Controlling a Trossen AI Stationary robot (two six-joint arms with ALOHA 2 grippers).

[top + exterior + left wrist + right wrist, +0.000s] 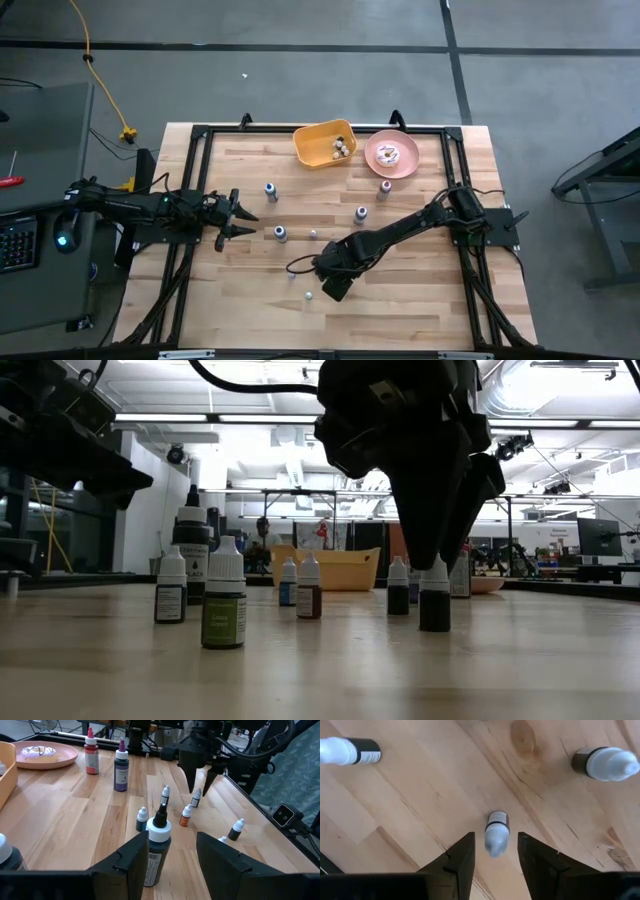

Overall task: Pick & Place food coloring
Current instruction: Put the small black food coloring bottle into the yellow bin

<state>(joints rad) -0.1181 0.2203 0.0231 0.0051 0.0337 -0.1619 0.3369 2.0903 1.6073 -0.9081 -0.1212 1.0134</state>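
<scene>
Right gripper point(494, 851): we see fingers spread astride a small food coloring bottle point(496, 832), lower centre of the wrist frame | risk: we may nudge its cap off-centre, tipping it | left gripper point(243, 217): spread, waiting mid-left.

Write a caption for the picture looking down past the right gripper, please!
Right gripper open, straddling a small white-capped bottle on the wooden table.

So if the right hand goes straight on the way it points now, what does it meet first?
Probably the small white-capped bottle standing upright between the right hand's open fingers, then the wooden table under it.
</scene>
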